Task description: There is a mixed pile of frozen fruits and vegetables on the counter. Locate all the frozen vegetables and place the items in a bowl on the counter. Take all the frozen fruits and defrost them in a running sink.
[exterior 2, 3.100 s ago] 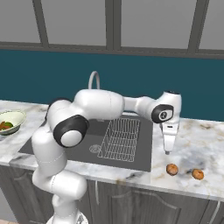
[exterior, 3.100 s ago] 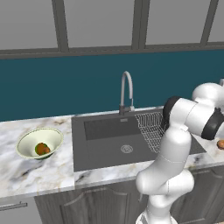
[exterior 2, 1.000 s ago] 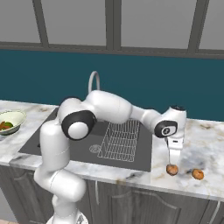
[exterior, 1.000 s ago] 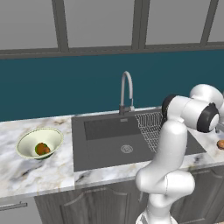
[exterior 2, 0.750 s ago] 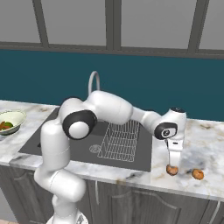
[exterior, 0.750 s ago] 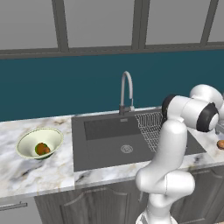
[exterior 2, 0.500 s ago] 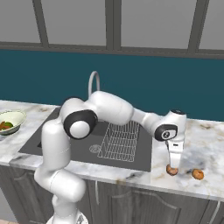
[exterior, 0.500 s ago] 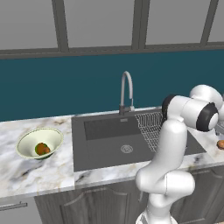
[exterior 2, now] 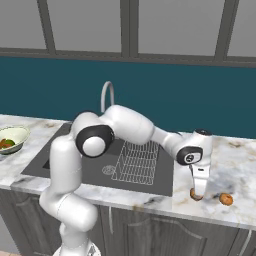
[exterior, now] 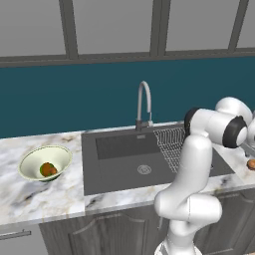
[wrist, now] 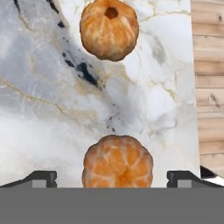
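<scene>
The white arm reaches to the right of the large dark grey rectangular sink (exterior 2: 100, 165) with its curved silver faucet (exterior: 143, 102) and wire rack (exterior 2: 137, 162), and its two-finger tool (exterior 2: 198, 192) points straight down at the white marble table (exterior 2: 240, 165). The tool's jaws stand wide open, one on each side of a small round peeled orange fruit (wrist: 117, 162) that lies on the marble between them; whether they touch it cannot be told. A second round orange fruit (wrist: 109, 29) lies just beside it, apart from the tool. Far to the left, the wide shallow cream-green bowl (exterior: 37, 158) sits on the table holding a small green ball (exterior: 42, 170) and a brown-orange piece (exterior: 49, 170).
</scene>
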